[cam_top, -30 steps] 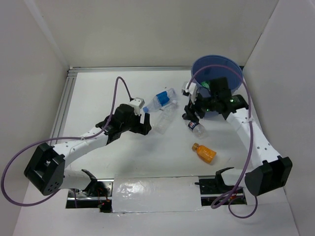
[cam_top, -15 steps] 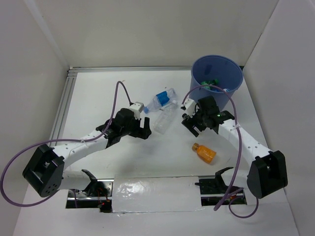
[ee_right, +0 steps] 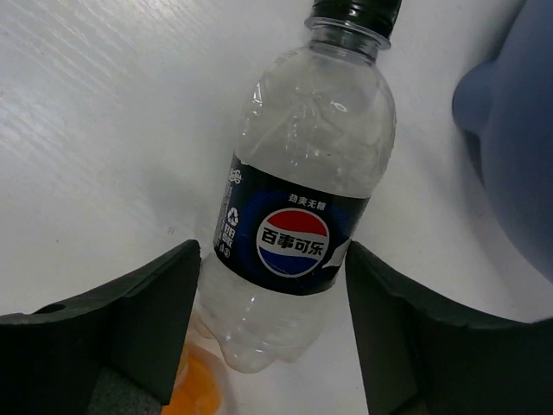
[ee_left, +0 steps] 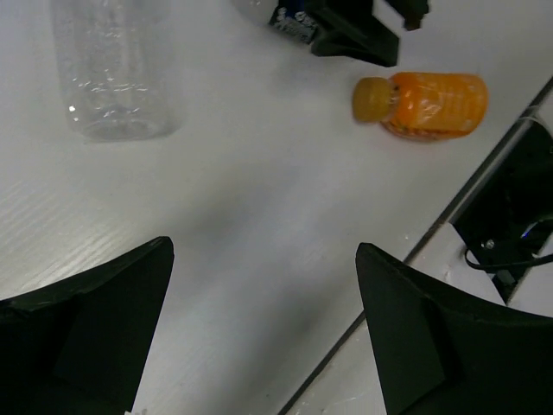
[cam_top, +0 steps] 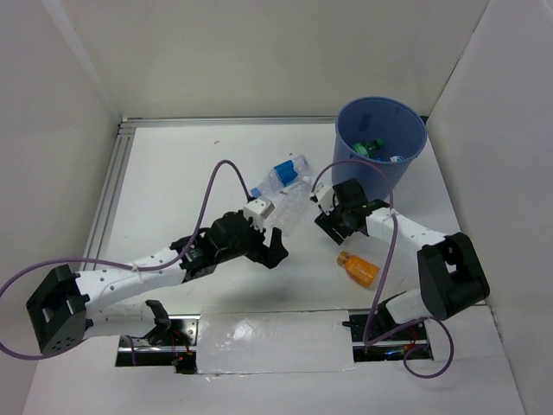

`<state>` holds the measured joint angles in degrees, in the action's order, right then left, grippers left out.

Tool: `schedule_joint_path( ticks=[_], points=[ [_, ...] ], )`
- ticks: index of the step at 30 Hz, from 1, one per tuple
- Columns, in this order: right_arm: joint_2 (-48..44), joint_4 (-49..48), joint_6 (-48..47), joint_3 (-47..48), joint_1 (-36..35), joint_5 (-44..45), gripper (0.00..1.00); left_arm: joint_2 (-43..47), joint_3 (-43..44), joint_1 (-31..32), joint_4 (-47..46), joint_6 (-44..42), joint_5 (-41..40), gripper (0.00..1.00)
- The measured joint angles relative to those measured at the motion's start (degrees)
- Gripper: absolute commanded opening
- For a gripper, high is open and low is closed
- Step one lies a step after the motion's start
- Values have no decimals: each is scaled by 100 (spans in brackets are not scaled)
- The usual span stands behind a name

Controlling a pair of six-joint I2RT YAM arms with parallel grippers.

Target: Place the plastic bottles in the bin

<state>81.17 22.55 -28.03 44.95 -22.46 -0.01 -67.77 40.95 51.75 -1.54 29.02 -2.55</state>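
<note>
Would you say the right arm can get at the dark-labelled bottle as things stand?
Probably yes: the right gripper is right over the dark-labelled bottle, jaws spread to either side, nothing between.

White tabletop (cam_top: 190, 164), finely ribbed in the wrist views, enclosed by plain white walls (cam_top: 259, 52) on the left, far and right sides. Aluminium rail (cam_top: 115, 181) runs along the tabletop's left edge, with a matching far rail (cam_top: 225, 122) along the far edge. Near edge: a shiny, wrinkled silver strip (cam_top: 268, 335) between two dark recesses, and thin red and orange wires (cam_top: 180, 347) showing in the left one.
</note>
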Motion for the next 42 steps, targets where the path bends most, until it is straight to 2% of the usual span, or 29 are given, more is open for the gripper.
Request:
schedule_joint_path(
  ticks=[1, 2, 3, 4, 8, 11, 14, 16, 21, 26, 31, 34, 35, 36, 38, 42],
  points=[
    [0, -20, 0, -42, -20, 7, 66, 92, -39, 136, -50, -7, -44, 99],
    [-2, -55, -2, -52, -52, 7, 55, 177, -96, 247, -127, -9, -87, 99],
    [-2, -59, -4, -50, -57, 4, 55, 245, -149, 315, -201, -15, -129, 99],
    [-2, -79, 9, -57, -79, -15, 44, 317, -219, 389, -297, -35, -201, 99],
    [-52, -55, -105, -74, -153, -284, 25, 680, -601, 671, -627, -192, -459, 99],
    [-155, 334, -304, 22, -177, -892, 24, 872, -776, 931, -789, -455, -470, 99],
    [-382, 1113, -651, 533, -177, -1814, 21, 979, -817, 1191, -887, -826, -402, 99],
    [-568, 1486, -828, 1176, -162, -2371, 20, 994, -817, 1322, -905, -1099, -341, 99],
    [-870, 1473, -824, 2861, -46, -3241, 20, 990, -776, 1534, -758, -1491, -251, 99],
    [-892, 1180, -450, 3845, 282, -3108, 21, 732, -588, 1565, -949, -2031, -68, 99],
    [-623, 951, -179, 4371, 1067, -2481, 21, -581, 256, 1569, -1331, -2820, 140, 99],
    [-461, 887, -61, 4428, 1683, -2186, 31, -1231, 625, 1569, -1561, -3300, 282, 99],
    [-407, 890, -28, 4441, 1825, -2122, 39, -1423, 745, 1569, -1611, -3473, 341, 99],
    [-343, 914, -9, 4470, 1965, -2114, 67, -1600, 870, 1569, -1646, -3637, 407, 99],
    [-232, 951, 79, 4509, 2184, -2149, 97, -1939, 1121, 1569, -1744, -3901, 540, 99],
    [-164, 1016, 199, 4511, 2588, -2330, 100, -2632, 1718, 1569, -1947, -4450, 866, 99]
  ],
)
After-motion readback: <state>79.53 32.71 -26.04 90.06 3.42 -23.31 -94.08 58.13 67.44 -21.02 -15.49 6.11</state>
